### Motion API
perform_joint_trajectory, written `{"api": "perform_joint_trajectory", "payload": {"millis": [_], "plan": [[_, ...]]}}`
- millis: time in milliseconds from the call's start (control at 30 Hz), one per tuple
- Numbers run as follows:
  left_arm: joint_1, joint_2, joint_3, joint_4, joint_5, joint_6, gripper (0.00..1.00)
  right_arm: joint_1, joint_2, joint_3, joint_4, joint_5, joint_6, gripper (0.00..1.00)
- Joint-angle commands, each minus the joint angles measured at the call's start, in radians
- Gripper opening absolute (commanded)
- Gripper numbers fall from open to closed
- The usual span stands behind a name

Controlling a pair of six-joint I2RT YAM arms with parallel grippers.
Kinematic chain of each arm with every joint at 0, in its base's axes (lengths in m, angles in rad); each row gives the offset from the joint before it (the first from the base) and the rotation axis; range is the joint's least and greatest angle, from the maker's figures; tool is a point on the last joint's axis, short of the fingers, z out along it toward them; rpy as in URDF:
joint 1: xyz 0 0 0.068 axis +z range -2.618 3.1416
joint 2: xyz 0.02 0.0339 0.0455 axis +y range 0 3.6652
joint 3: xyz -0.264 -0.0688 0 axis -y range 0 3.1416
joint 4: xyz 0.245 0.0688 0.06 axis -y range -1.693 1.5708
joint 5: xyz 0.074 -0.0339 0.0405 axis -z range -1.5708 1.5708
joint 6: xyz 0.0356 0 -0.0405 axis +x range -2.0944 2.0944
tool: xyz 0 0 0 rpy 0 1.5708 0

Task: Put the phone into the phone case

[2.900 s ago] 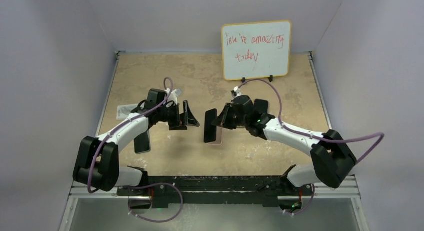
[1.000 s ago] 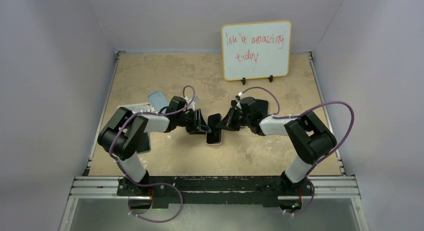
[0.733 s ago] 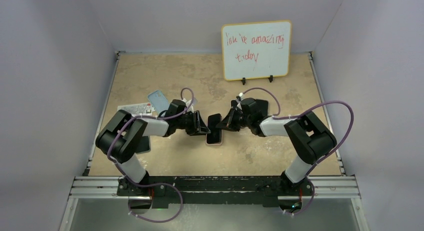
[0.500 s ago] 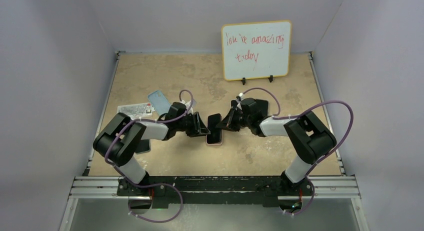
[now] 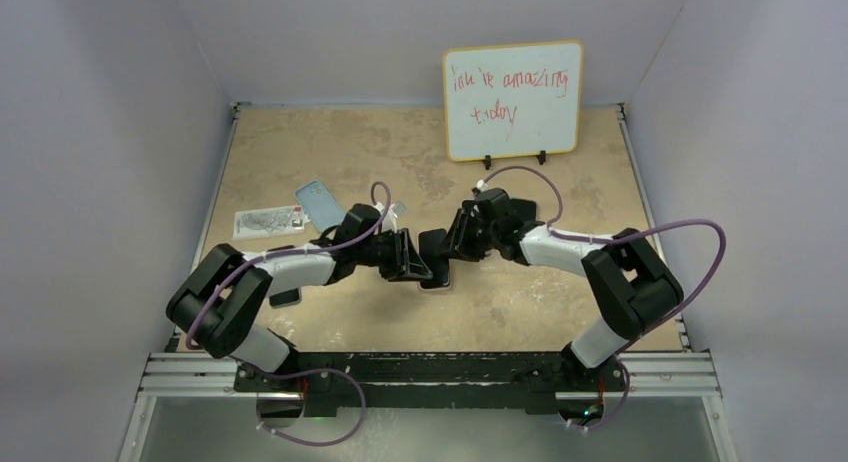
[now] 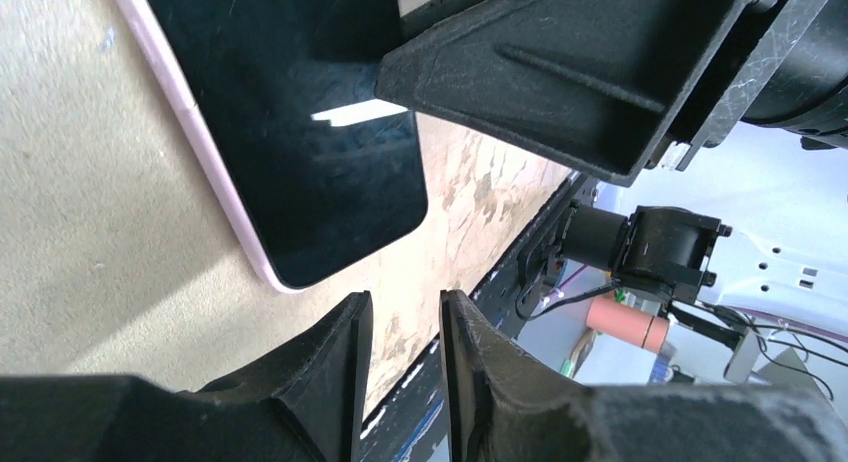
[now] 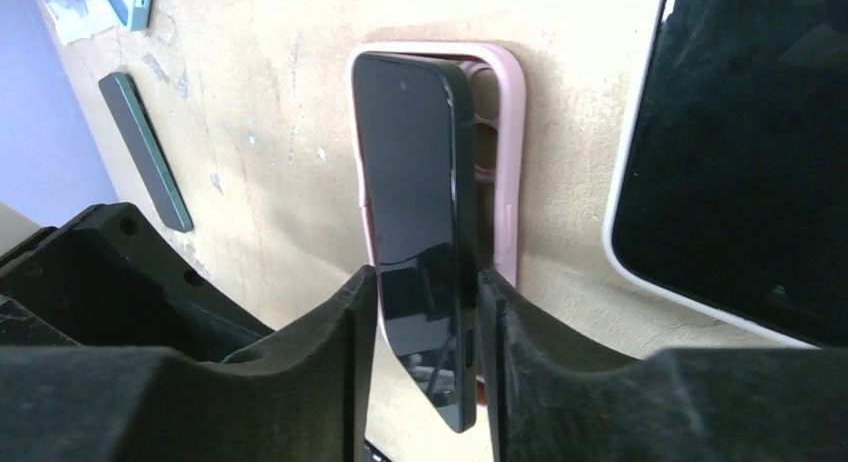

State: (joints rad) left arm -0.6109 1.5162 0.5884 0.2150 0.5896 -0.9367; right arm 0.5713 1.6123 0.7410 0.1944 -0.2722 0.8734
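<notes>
The black phone (image 7: 415, 182) stands tilted on edge in the pink phone case (image 7: 508, 162), its far long side down in the case and its near side raised. My right gripper (image 7: 428, 277) is open, one finger on each side of the phone's near end. My left gripper (image 6: 405, 302) is open with a narrow gap and holds nothing; it hovers low beside the phone (image 6: 300, 132), whose pink case rim (image 6: 222, 190) shows along one side. From above, the left gripper (image 5: 410, 260) and the right gripper (image 5: 452, 244) meet over the phone (image 5: 435, 257).
A second phone in a white case (image 7: 740, 162) lies close to the right of the pink case. A dark green phone (image 5: 285, 297), a light blue case (image 5: 320, 204) and a printed packet (image 5: 268, 220) lie to the left. A whiteboard (image 5: 512, 100) stands at the back.
The right gripper's jaws have parted around the phone. The left gripper has pushed rightward against the phone's side, and phone and case have shifted slightly right.
</notes>
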Motion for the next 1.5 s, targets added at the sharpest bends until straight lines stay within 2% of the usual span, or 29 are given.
{"api": "perform_joint_trajectory", "payload": {"millis": [0, 200, 467, 633, 900, 1333, 1467], "plan": [[0.005, -0.075, 0.071, -0.121, -0.068, 0.058, 0.33, 0.002, -0.052, 0.114, -0.184, 0.044, -0.084, 0.45], [0.05, -0.041, 0.12, -0.178, -0.09, 0.103, 0.37, 0.002, -0.098, 0.119, -0.232, 0.069, -0.095, 0.49], [0.13, 0.05, 0.141, -0.12, -0.045, 0.12, 0.39, 0.002, -0.112, 0.077, -0.178, 0.085, -0.084, 0.61], [0.136, 0.103, 0.132, -0.042, 0.004, 0.109, 0.39, 0.004, -0.09, 0.055, -0.124, 0.075, -0.058, 0.61], [0.137, 0.157, 0.114, 0.01, 0.022, 0.113, 0.39, 0.007, -0.064, 0.022, -0.07, 0.082, -0.043, 0.68], [0.135, 0.179, 0.073, 0.049, 0.027, 0.105, 0.34, 0.071, 0.011, 0.009, 0.021, 0.093, 0.015, 0.71], [0.135, 0.181, 0.055, 0.059, 0.027, 0.104, 0.31, 0.074, 0.032, -0.018, 0.112, 0.044, 0.066, 0.71]]}}
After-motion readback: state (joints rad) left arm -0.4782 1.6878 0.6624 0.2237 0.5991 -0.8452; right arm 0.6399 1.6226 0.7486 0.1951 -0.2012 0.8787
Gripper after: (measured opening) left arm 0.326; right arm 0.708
